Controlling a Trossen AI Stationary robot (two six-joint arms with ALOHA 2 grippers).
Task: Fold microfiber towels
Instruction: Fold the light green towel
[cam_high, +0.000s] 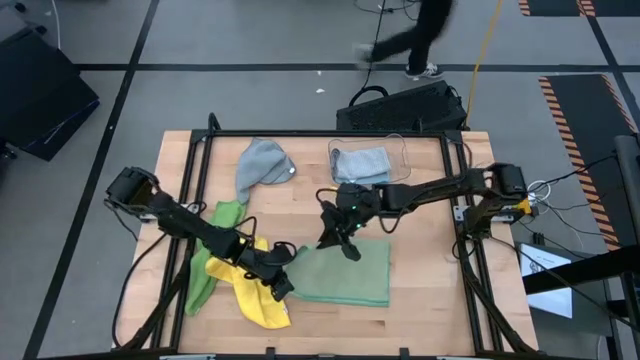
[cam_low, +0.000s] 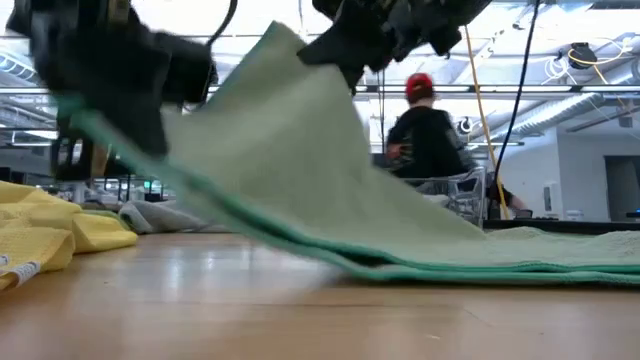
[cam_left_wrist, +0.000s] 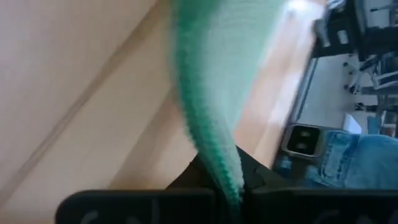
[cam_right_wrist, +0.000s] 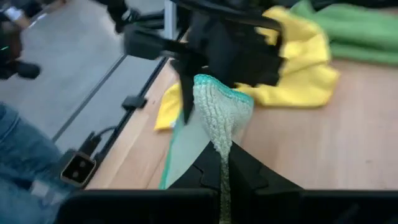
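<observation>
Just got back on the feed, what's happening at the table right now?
Both arms are working the sage green towel at the middle of the table. The left tool is shut on one of its corners, the right tool on another, and the low view shows that edge lifted while the rest lies flat. The yellow towel, bright green towel and grey towel wait in loose heaps; another towel sits in the clear bin.

wooden table (cam_high: 420, 290) | on it: sage green towel (cam_high: 345, 275), yellow towel (cam_high: 250, 290), bright green towel (cam_high: 205, 270), grey towel (cam_high: 262, 163), clear plastic bin (cam_high: 400, 150)
</observation>
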